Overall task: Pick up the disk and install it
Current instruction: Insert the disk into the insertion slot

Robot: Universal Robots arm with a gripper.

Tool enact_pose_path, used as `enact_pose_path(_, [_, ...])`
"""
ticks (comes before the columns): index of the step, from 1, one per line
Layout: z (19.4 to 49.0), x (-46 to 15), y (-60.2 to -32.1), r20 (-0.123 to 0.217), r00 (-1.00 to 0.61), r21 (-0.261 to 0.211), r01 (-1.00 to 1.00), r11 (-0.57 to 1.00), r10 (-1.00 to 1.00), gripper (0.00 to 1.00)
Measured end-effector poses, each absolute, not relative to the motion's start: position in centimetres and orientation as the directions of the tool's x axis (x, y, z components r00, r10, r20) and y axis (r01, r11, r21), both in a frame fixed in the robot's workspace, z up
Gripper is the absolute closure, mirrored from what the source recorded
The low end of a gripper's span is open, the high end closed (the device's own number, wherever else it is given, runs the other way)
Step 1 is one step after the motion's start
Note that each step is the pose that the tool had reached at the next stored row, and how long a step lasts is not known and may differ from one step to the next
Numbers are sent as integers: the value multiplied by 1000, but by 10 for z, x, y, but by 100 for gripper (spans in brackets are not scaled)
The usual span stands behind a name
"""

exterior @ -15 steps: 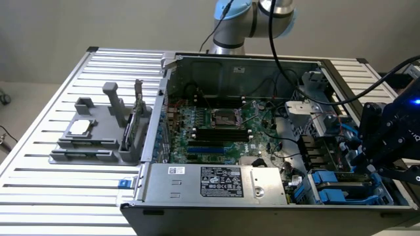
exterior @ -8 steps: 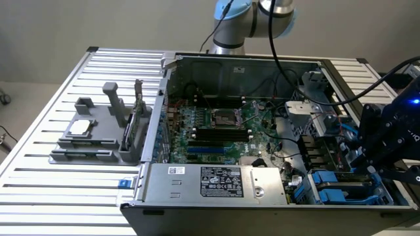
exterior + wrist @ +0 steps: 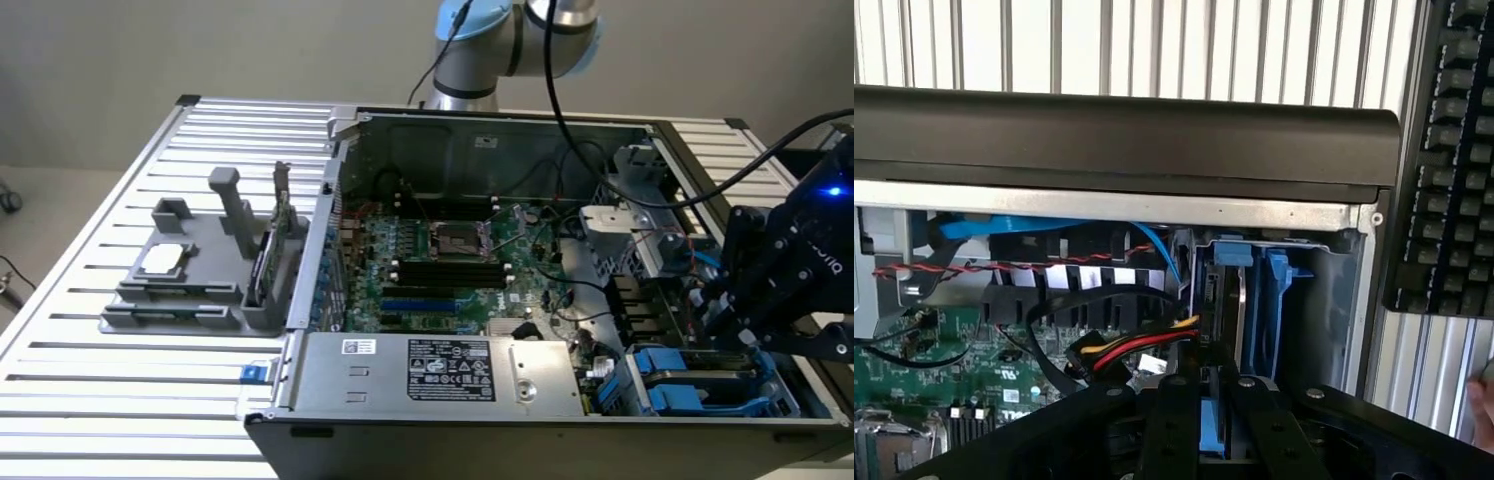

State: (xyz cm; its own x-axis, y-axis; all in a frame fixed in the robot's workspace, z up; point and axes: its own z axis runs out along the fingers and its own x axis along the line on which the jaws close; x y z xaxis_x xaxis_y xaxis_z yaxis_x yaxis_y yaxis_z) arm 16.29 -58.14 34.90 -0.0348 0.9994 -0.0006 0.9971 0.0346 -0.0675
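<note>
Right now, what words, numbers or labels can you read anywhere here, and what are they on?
None reads clearly.
Power supply black label: print too small to read.
White sticker on its corner: too small to read.
Wrist unit pale lettering: blurred.
Keyboard keys: blurred.

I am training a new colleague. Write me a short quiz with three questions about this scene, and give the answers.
1. True or false: the computer case lies open on the slatted table.
2. What does the gripper hold between its fingers? A) the disk, by its blue carrier B) a screwdriver C) a memory module
3. Fill in: the small silver chip rests on the grey ____, outside the case.
Key: 1 true; 2 A; 3 fixture.
</note>
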Motion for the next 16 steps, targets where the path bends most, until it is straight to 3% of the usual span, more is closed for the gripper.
enact_pose_path(4, [349,166,-579,-25,-35,-86,996,33,999,83])
enact_pose_path(16, [348,171,-576,-34,-35,-94,995,32,999,83])
